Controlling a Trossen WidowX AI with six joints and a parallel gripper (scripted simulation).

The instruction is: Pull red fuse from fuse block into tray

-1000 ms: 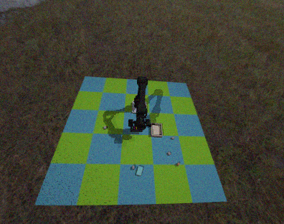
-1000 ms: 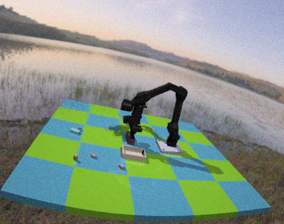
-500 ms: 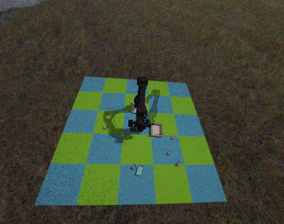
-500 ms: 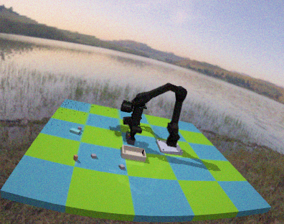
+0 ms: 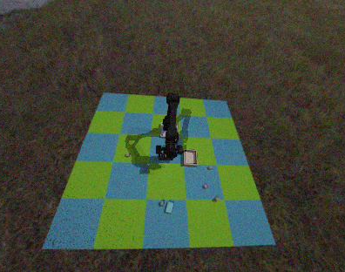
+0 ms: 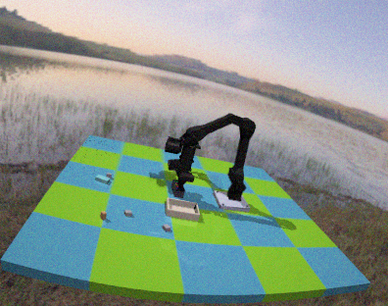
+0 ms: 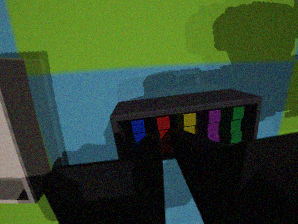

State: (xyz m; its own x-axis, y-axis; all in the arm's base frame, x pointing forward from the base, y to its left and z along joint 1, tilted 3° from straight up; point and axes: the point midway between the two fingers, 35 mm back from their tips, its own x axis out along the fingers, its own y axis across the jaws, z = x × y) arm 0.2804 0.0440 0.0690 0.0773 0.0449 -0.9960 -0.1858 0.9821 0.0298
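The black fuse block (image 7: 182,102) (image 6: 177,192) stands on the mat under my gripper. In the wrist view its fuses form a row: blue (image 7: 138,129), red (image 7: 163,122), yellow (image 7: 190,121), purple (image 7: 214,124) and green (image 7: 237,124). My gripper (image 7: 163,133) points down at the block and is shut on the red fuse, which stands in its slot. The dark fingertips hide the fuse's lower part, and their gaps to the blue and yellow fuses are hard to judge. The pale open tray (image 5: 190,165) (image 6: 182,213) is beside the block; its wall (image 7: 26,100) shows at the wrist view's left.
A light teal block (image 5: 169,207) (image 6: 103,178) lies far out from the arm's base, with a small pebble (image 5: 161,203) beside it. Other pebbles (image 5: 205,186) (image 5: 216,199) (image 5: 210,167) lie beyond the tray, and one (image 5: 127,155) lies on the block's other side.
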